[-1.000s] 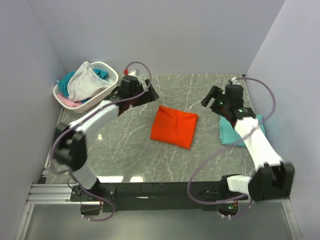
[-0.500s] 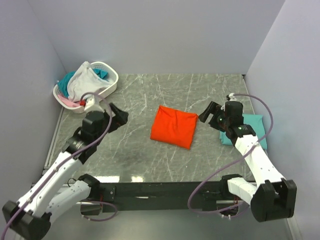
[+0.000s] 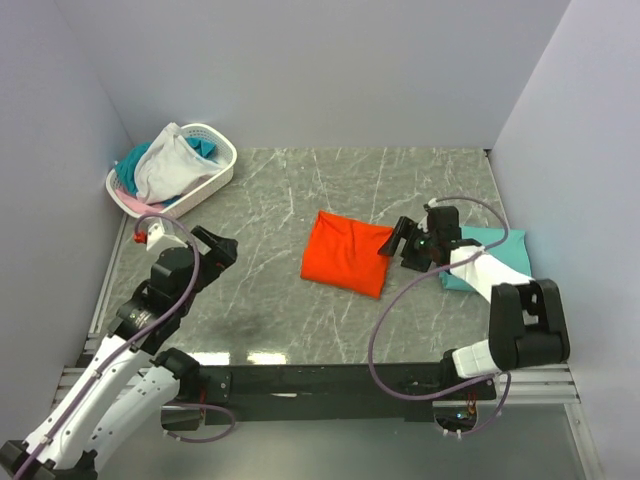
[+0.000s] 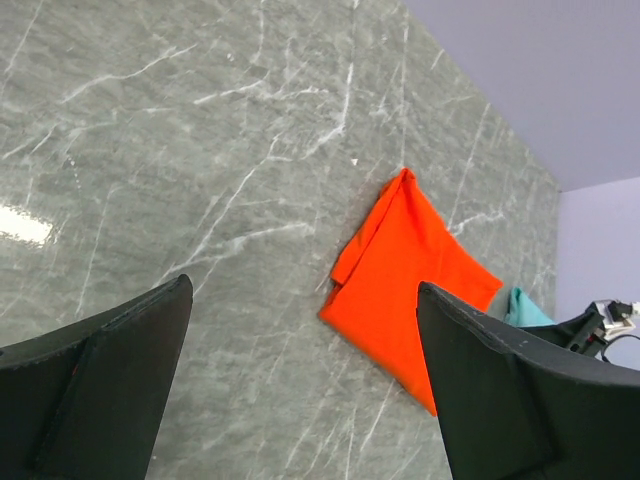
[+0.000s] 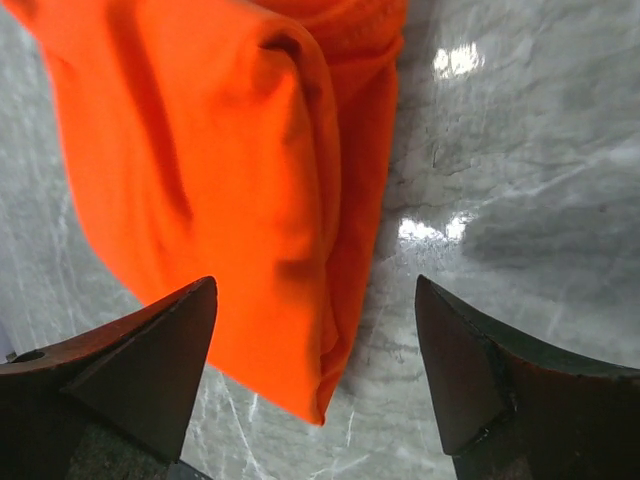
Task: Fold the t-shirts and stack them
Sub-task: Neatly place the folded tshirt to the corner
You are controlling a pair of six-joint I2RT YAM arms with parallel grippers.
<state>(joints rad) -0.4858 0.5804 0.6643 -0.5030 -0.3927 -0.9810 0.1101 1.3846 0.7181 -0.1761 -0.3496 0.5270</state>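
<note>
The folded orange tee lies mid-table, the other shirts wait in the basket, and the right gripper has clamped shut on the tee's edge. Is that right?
Not quite: the right gripper is not clamped. The right wrist view shows its jaws wide apart, with the edge of the orange tee between them and nothing gripped. The rest stands: the tee lies folded mid-table, and other shirts wait in the basket.

Bright orange t-shirt (image 3: pixel 348 253), teal t-shirt (image 3: pixel 500 241), grey table (image 3: pixel 260 295) — white-veined (marble look), white perforated basket (image 3: pixel 210 187)

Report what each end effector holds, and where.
Nothing is held. Left end effector open; right end effector open over an edge of the orange t-shirt.
</note>
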